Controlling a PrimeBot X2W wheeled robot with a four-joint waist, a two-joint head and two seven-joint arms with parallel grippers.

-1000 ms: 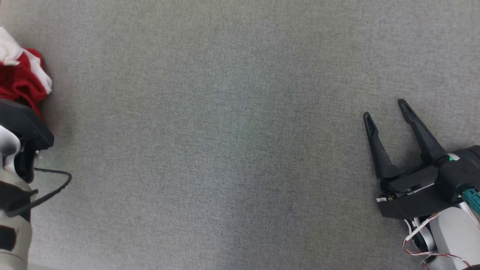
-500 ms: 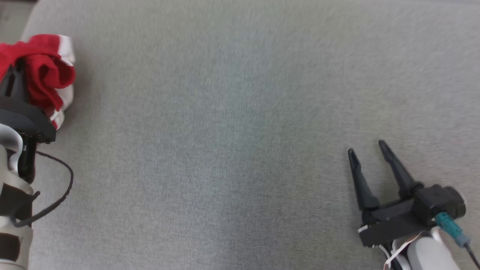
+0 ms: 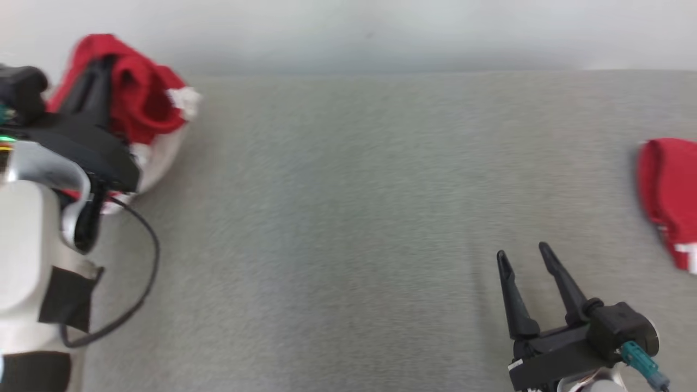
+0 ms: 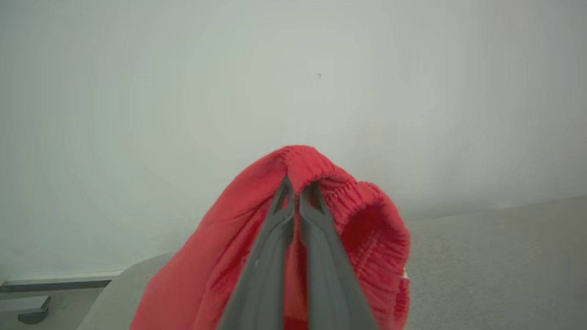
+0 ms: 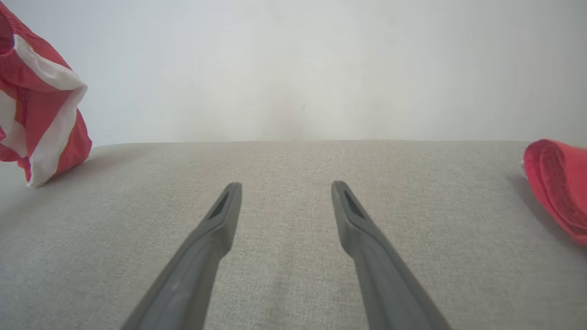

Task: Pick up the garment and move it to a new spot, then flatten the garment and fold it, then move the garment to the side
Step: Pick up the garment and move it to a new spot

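At 5 o'clock in the head view, the right gripper hovers over the grey table, spread wide and empty. At 3 o'clock lies a red cloth. Farther, at 10 o'clock, the left gripper, pressed together, pinches the red-and-white garment by its ribbed hem, before a pale wall.

My left claw sits at ten o'clock, fingers pressed together, pinching the garment, pale forearm trailing toward eight. My right claw hangs at five o'clock, fingers spread wide, pointing toward eleven, holding nothing
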